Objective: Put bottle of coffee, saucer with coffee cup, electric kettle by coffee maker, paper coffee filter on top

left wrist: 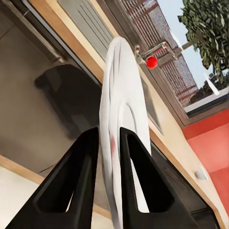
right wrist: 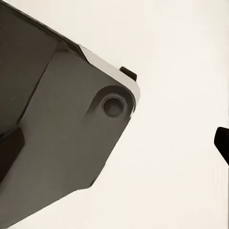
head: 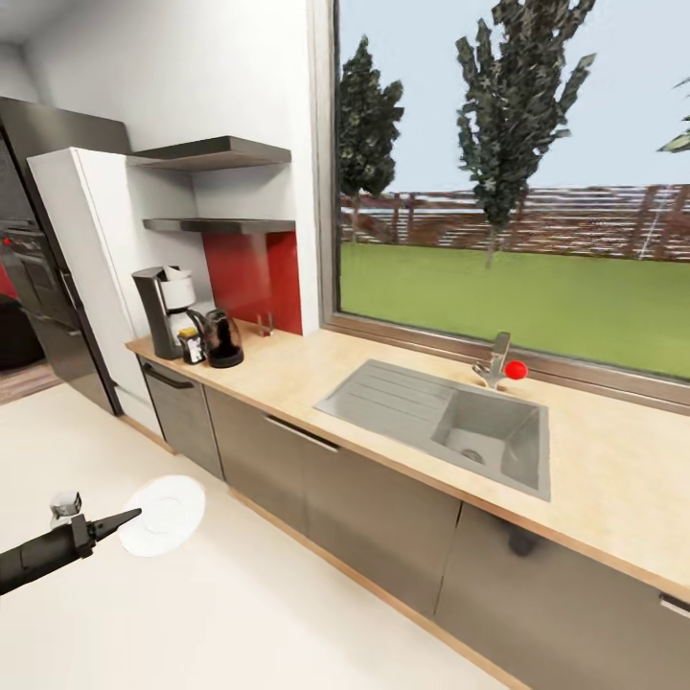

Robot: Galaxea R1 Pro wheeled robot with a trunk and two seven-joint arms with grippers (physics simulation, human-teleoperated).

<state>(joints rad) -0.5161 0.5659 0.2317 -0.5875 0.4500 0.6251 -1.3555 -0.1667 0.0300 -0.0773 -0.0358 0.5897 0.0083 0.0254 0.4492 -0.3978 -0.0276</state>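
Head view: the left hand [head: 129,520] carried the saucer [head: 165,516] over the floor, far from the coffee maker [head: 165,311] on the tan wood surface [head: 316,369].
Left wrist view: two black fingers [left wrist: 81,186] pinched the thin, smooth white saucer [left wrist: 121,109] by its rim.
Risk: it could slip and drop.
Right wrist view: a grey robot part and two black fingertips wide apart; that hand was open.

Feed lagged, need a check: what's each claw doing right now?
Left claw: closed on the saucer, pinching its rim.
Right claw: open.

Saucer [head: 165,517] white, round, held edge-on above floor. Coffee maker [head: 165,311], bottle of coffee [head: 192,346], electric kettle [head: 223,338] grouped on kitchen countertop [head: 316,369].
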